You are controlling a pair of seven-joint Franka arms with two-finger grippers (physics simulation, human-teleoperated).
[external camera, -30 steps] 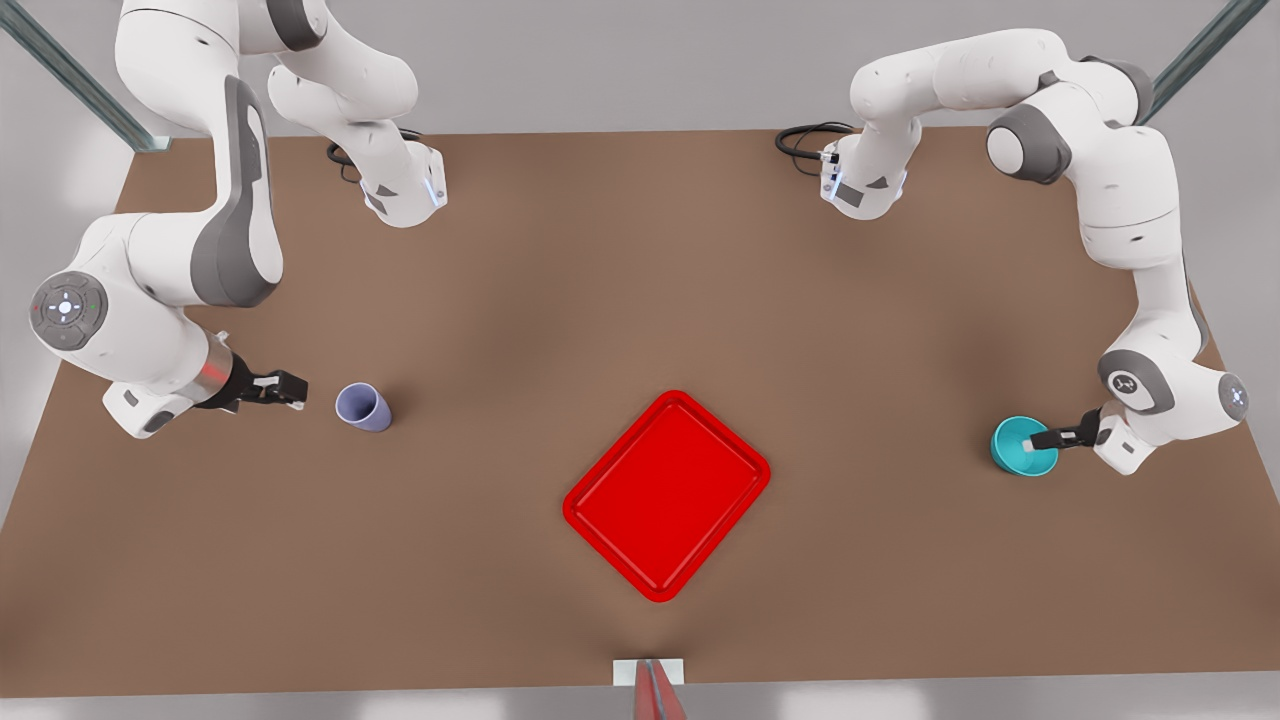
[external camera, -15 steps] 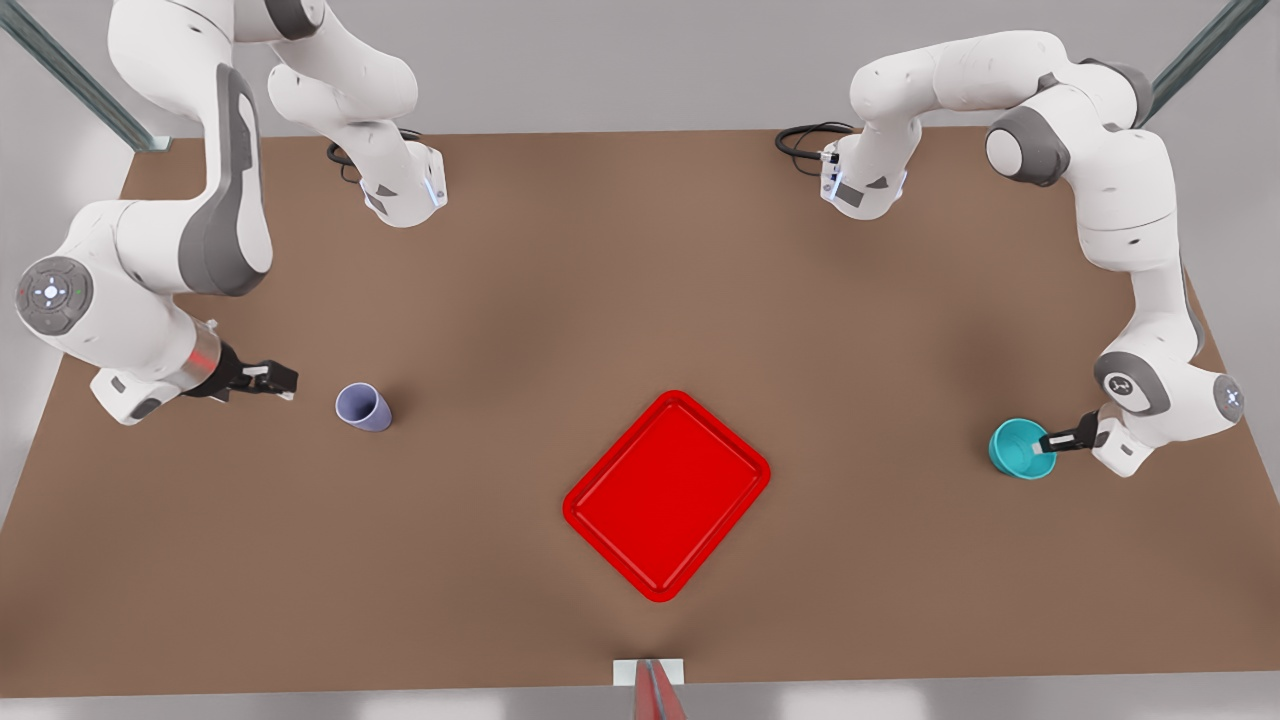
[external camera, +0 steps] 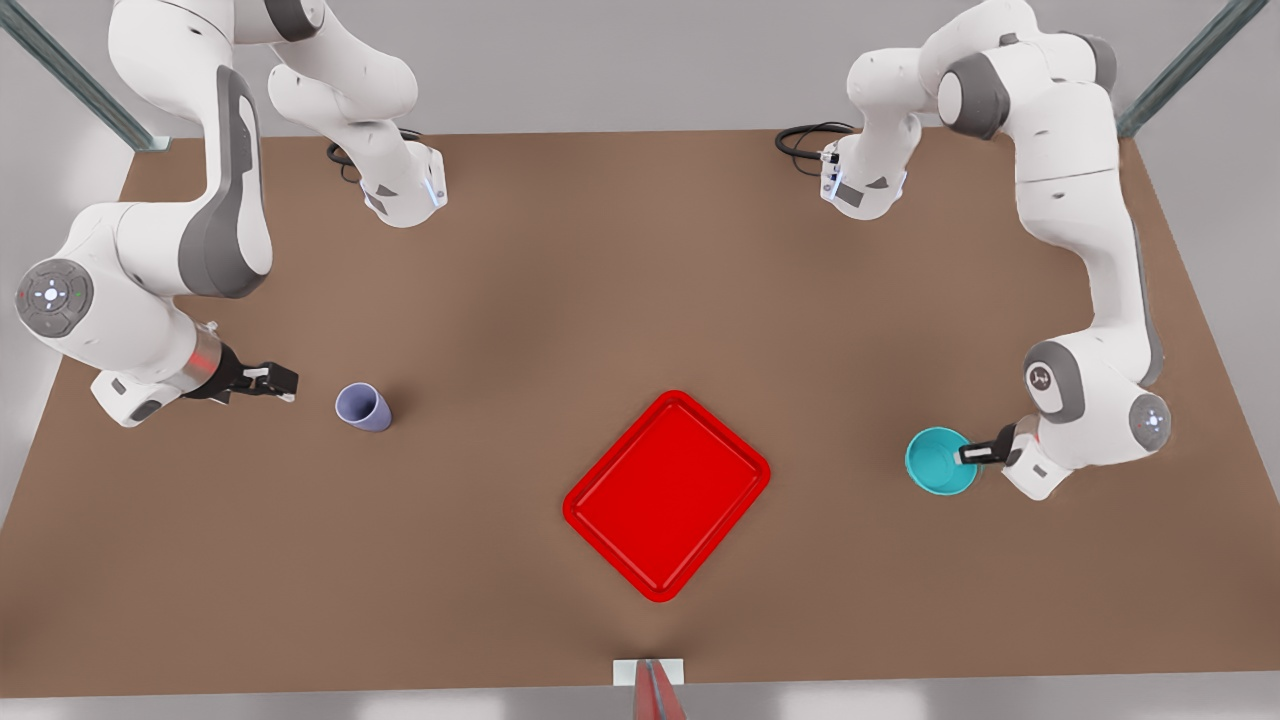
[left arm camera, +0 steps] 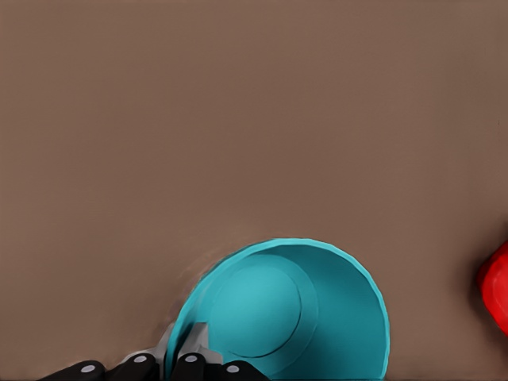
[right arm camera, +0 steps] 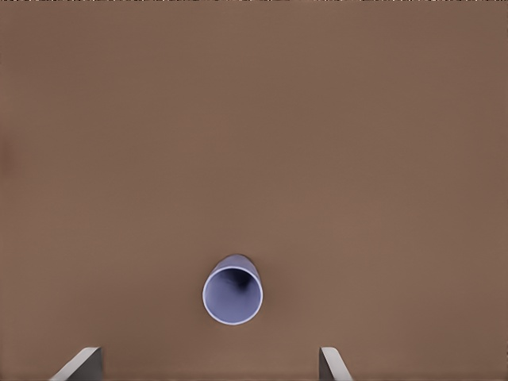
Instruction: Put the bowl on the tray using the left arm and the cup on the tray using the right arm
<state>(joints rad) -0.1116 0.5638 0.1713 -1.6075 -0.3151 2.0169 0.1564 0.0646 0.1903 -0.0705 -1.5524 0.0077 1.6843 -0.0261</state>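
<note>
Gripping the bowl (external camera: 938,461) by its rim, the left gripper (external camera: 972,455) holds it clear of the tray (external camera: 667,495); keep it level in transit. Right gripper (external camera: 283,383), fingers spread, waits beside the cup (external camera: 362,407) on the surface (external camera: 620,280).

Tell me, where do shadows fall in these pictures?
Front view: soft dark patches mottle the table, lighting even, no hard shadows. Right wrist view: the cup is dark inside. Left wrist view: a faint shadow edges the bowl.
</note>
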